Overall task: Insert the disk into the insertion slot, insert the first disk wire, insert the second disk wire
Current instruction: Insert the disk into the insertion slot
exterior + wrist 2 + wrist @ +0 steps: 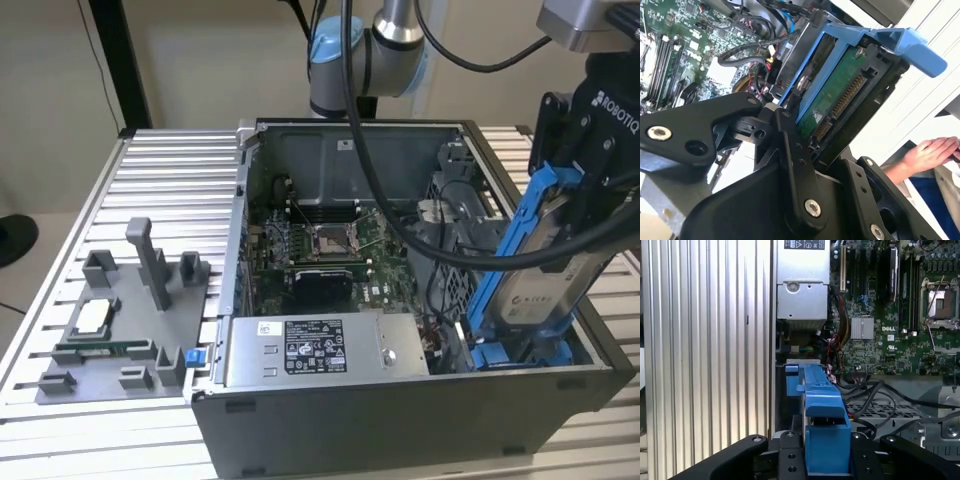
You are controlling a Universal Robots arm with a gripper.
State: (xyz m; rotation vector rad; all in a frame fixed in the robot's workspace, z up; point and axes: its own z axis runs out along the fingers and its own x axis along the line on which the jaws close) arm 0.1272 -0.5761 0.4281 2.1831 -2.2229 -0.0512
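In the exterior view my gripper (pixel 572 195) is at the right, above the open computer case (pixel 400 410), shut on the upper end of the disk (pixel 545 275). The disk is a silver drive with a white label in a blue carrier. It hangs tilted, with its lower end down at the insertion slot (pixel 520 352), a bay with blue rails in the case's near right corner. In the second wrist view the disk (pixel 840 95) shows its green board and connector between the black fingers (pixel 790 135). The first wrist view looks down the carrier's blue edge (pixel 820 405) into the dark insertion slot (pixel 785 405).
A grey labelled power-supply box (pixel 300 350) lies beside the bay. The motherboard (pixel 320 250) and loose black cables (pixel 440 235) fill the case. A grey fixture tray (pixel 110 320) sits on the ribbed table at the exterior view's left. A person's hand (pixel 930 152) is nearby.
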